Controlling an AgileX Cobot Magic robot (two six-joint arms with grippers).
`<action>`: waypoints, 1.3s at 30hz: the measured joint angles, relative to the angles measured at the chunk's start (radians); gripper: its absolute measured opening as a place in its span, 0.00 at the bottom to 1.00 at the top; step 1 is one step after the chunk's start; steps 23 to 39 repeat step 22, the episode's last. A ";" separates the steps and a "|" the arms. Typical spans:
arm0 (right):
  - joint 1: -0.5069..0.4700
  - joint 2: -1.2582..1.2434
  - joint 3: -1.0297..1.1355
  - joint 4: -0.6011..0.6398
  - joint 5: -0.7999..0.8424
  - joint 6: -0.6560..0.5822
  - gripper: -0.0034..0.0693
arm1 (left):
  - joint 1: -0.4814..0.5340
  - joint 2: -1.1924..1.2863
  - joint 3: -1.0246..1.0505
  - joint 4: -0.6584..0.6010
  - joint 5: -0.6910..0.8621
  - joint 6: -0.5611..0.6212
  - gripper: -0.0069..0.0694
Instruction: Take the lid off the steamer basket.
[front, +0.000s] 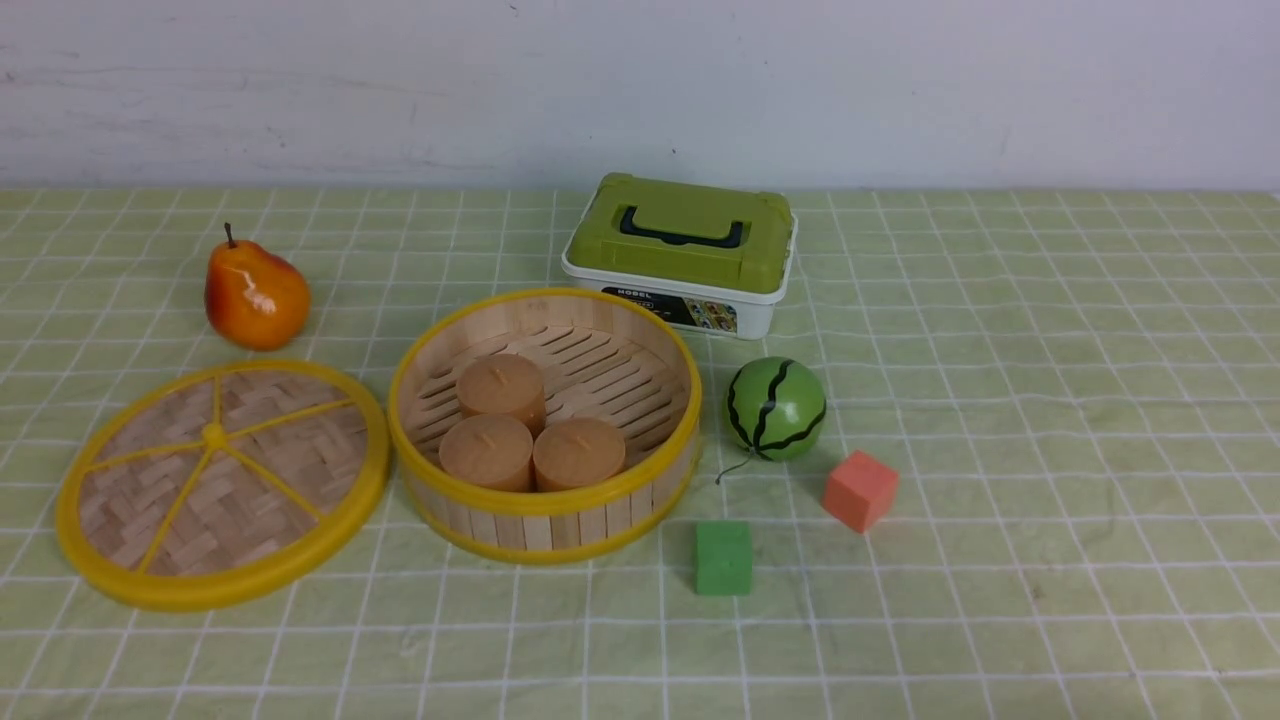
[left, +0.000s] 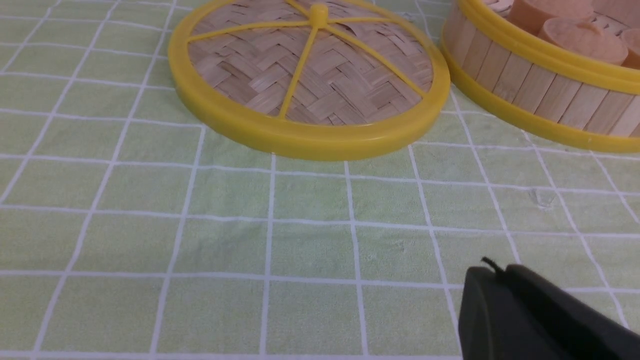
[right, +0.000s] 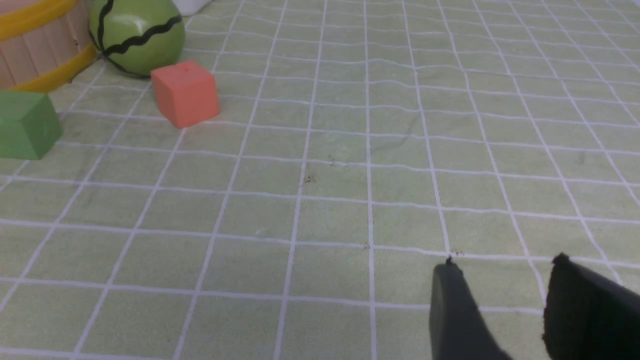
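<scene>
On the green checked tablecloth (front: 1050, 420) you can see that the task looks already done. From the steamer basket (front: 545, 510), the lid (front: 222, 482) lies flat at about 9 o'clock, with its rim just beside the basket's rim; I cannot tell if the two touch. The basket stands open, and three brown cylinders (front: 535, 430), maybe toy buns or candles, sit on its slatted floor. In my judgement nothing is left for you except to keep the arms away.

At about 1 o'clock from the basket stands a white storage box (front: 690, 300) with an olive-green lid. Its front label shows a word like "MODEL", and the smaller print and pictures are too small to read. No other writing can be seen anywhere.

Next in size, a toy watermelon (front: 775, 408) sits at 3 o'clock from the basket, and a toy pear (front: 255, 295) at about 10 o'clock. An orange-red cube (front: 860, 490) and a green cube (front: 723, 558) lie at about 4 o'clock.

Neither arm appears in the front view. The left gripper (left: 492, 280) shows only a black part at the frame corner, holding nothing visible, so I cannot tell how its jaws stand. The right gripper (right: 505, 267) has its jaws parted with a clear gap and holds nothing, low over bare cloth.
</scene>
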 joint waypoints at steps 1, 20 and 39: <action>0.000 0.000 0.000 0.000 0.000 0.000 0.38 | 0.000 0.000 0.000 0.000 0.000 0.000 0.12; 0.000 0.000 0.000 0.000 0.000 0.000 0.38 | 0.000 0.000 0.000 0.000 0.001 0.000 0.13; 0.000 0.000 0.000 0.000 0.000 0.000 0.38 | 0.000 0.000 0.000 0.000 0.001 0.000 0.14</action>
